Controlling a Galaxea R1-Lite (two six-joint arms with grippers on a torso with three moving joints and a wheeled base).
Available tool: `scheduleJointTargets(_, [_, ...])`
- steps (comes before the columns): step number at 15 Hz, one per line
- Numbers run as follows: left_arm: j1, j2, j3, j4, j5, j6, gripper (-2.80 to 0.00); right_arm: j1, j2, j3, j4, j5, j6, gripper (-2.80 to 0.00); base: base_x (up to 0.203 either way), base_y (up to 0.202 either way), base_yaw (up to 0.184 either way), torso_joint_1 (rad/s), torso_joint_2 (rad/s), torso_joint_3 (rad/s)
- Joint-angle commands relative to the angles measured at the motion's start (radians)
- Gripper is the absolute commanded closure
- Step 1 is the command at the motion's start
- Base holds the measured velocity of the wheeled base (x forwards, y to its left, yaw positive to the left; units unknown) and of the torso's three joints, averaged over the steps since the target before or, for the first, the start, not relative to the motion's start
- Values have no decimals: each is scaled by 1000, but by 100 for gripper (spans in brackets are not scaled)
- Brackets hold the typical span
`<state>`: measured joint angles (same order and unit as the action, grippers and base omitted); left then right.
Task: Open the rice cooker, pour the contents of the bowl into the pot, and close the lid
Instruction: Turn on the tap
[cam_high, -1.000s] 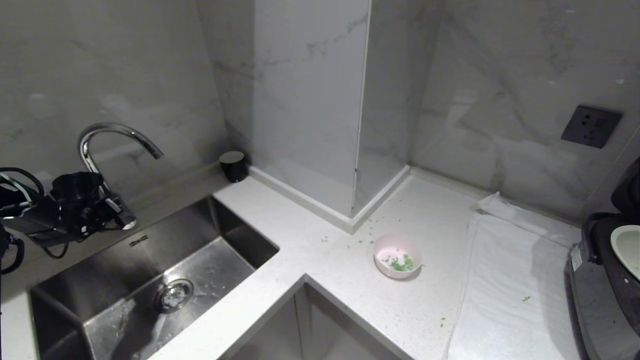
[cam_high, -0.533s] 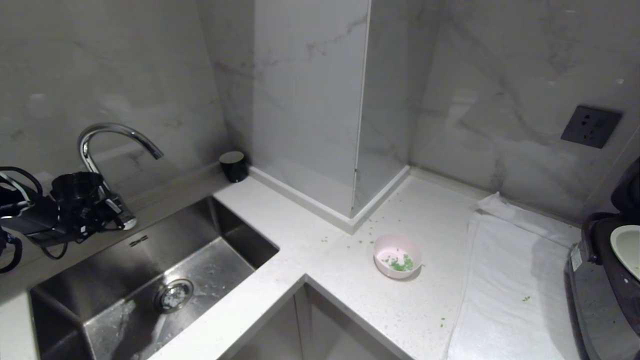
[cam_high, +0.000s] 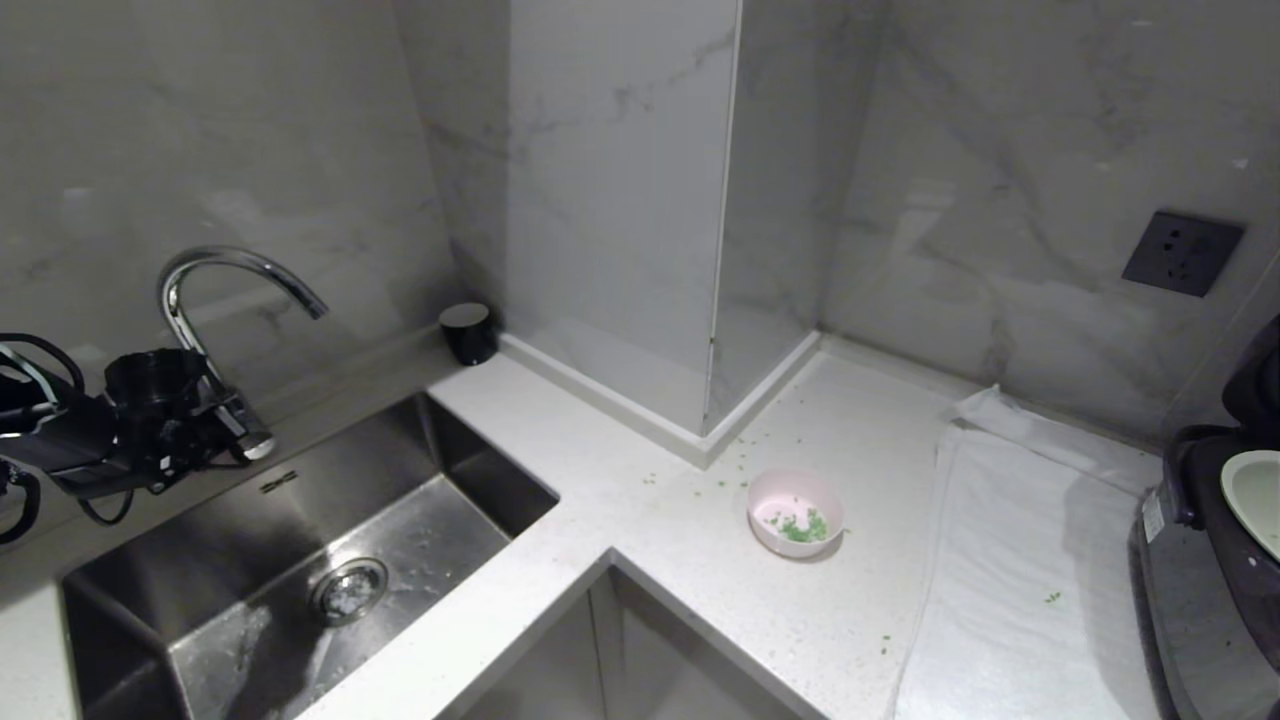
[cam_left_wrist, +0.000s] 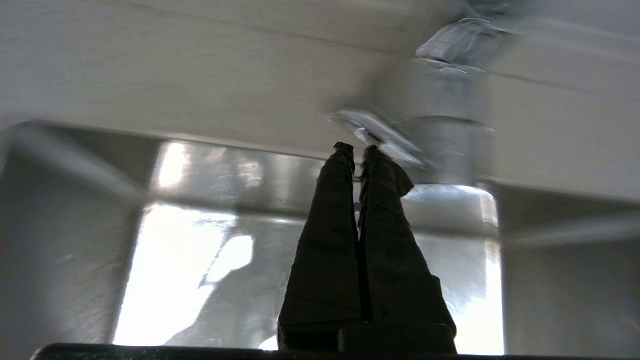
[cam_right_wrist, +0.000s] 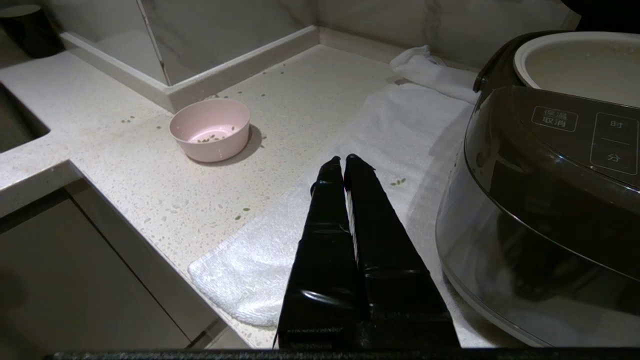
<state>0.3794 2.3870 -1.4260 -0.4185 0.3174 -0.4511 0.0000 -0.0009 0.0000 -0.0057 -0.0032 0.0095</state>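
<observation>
The pink bowl (cam_high: 795, 505) stands on the counter with a few green contents (cam_high: 802, 528) in it. In the right wrist view the bowl (cam_right_wrist: 210, 131) is seen again. At the right edge the dark rice cooker (cam_high: 1195, 570) stands open, its lid (cam_high: 1262, 378) raised and its pale pot (cam_high: 1256, 498) showing. My right gripper (cam_right_wrist: 344, 159) is shut and empty over the white towel, between the bowl and the cooker (cam_right_wrist: 540, 200). My left gripper (cam_left_wrist: 356, 147) is shut and empty above the sink, close to the faucet handle (cam_left_wrist: 380, 134).
A steel sink (cam_high: 300, 560) with a curved faucet (cam_high: 235, 268) fills the left. A white towel (cam_high: 1020, 560) lies under the cooker. Green bits are scattered on the counter (cam_high: 700, 560). A black cup (cam_high: 466, 331) stands by the wall column.
</observation>
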Motion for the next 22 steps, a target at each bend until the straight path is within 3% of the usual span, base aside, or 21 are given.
scheduleJointTargets(1, [-2,0,-2,-8,-1,-5,0,0,1,2,0,0,0,0,0,0,0,0,0,0])
scheduleJointTargets(12, [-10,-62,45,-18,-21,-8,0,0,1,2,0,0,0,0,0,0,0,0,0,0])
scheduleJointTargets(13, [-10,-56,41,-20,-20,-7,-280,0,1,2,0,0,0,0,0,0,0,0,0,0])
scheduleJointTargets(17, [-9,-24,15,-23,-13,-9,-280,0,1,2,0,0,0,0,0,0,0,0,0,0])
scheduleJointTargets(22, [-8,50,-99,-20,8,-7,-280,0,1,2,0,-1,0,0,0,0,0,0,0,0])
